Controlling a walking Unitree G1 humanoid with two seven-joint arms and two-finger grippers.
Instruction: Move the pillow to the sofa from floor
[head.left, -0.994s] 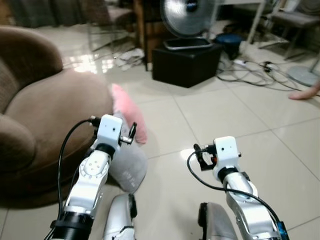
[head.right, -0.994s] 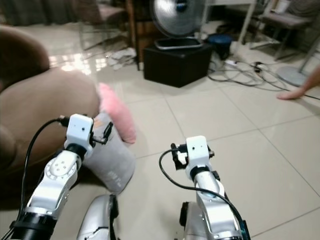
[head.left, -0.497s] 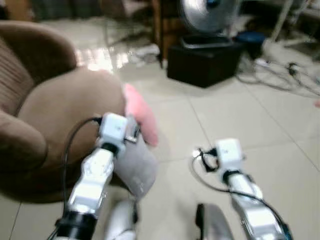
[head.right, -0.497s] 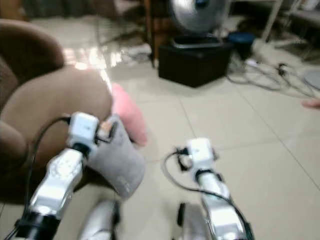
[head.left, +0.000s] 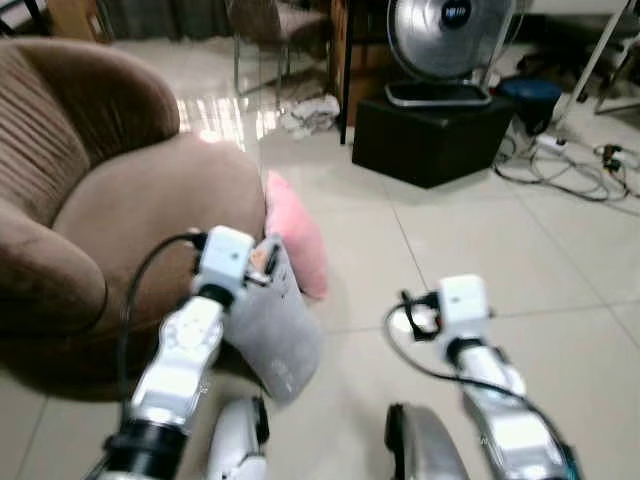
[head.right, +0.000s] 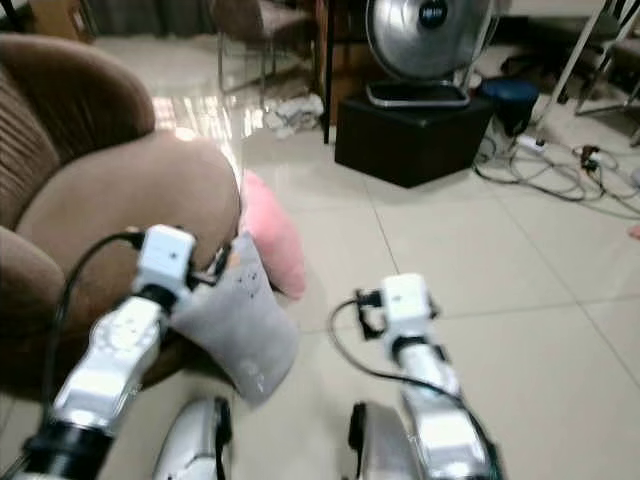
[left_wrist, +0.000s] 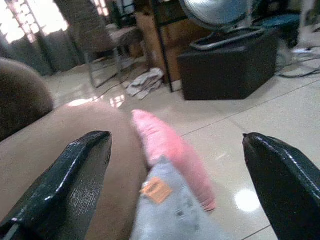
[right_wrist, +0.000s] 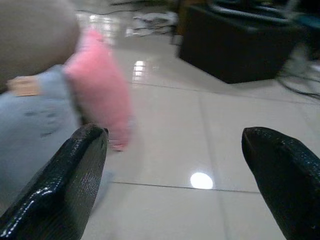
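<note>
a grey pillow (head.left: 275, 335) leans on the tiled floor (head.left: 470, 240) against the front of the brown sofa (head.left: 110, 230), with a pink pillow (head.left: 297, 245) just past it at about 12 o'clock. the left jaws (left_wrist: 175, 190) stand wide, pointing at the grey pillow's top edge and orange tag (left_wrist: 151, 189), not touching it. the right jaws (right_wrist: 175, 175) are wide too, over bare floor at the pillows' 3 o'clock. a fan (head.left: 447, 45) sits on a black box (head.left: 430, 135) toward 1 o'clock, cables (head.left: 560, 165) beside it.
</note>
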